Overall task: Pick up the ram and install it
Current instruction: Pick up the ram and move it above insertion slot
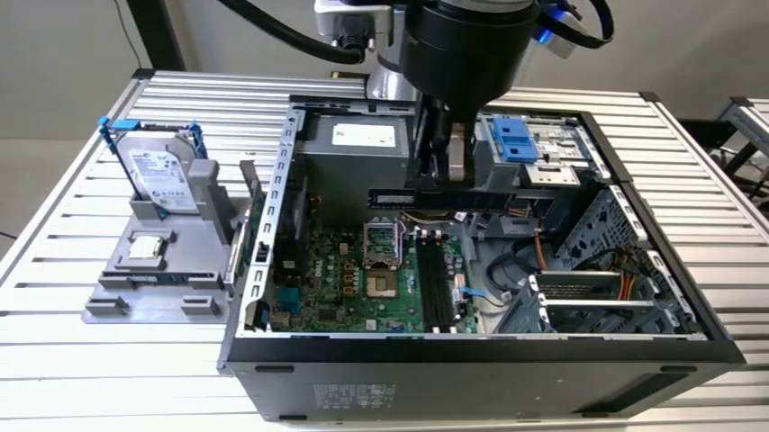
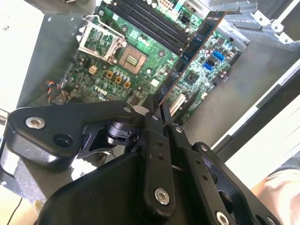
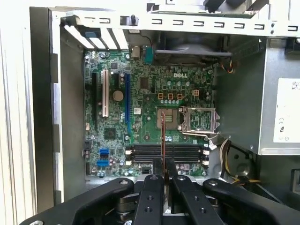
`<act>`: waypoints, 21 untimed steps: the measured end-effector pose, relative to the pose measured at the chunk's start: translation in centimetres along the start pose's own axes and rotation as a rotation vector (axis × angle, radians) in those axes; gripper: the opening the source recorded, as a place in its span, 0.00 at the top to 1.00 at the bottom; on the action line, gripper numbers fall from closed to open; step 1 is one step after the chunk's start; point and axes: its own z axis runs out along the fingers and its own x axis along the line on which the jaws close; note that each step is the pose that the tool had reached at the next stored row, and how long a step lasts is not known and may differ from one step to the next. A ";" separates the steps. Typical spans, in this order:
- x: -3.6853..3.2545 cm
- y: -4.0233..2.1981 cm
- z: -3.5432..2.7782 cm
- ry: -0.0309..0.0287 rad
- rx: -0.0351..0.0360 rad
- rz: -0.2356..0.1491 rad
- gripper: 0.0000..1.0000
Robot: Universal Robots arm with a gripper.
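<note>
Blue-green ram (image 2: pixel 193 47) clamped tight in the gripper (image 2: pixel 157 111), hovering over black memory slots (image 3: pixel 140 152) on the motherboard (image 3: pixel 150 93).

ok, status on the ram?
Gripper shut on long thin dark ram stick. Held above the black memory slots, not yet seated. Slots look unobstructed.

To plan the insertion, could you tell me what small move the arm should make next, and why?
Probably turn the wrist until the ram lies along the black memory slots. The gripper is shut on the ram above the motherboard, and in the first wrist view it runs across the slots rather than along them, so lowering now would likely not seat it.
</note>
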 end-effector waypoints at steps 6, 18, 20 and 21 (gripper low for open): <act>-0.01 -0.55 0.00 0.0000 0.0003 0.008 1.00; -0.03 -0.90 0.00 0.0000 0.0004 0.008 1.00; -0.03 -0.90 0.00 0.0000 0.0004 0.008 1.00; -0.03 -0.90 0.00 0.0000 0.0004 0.008 1.00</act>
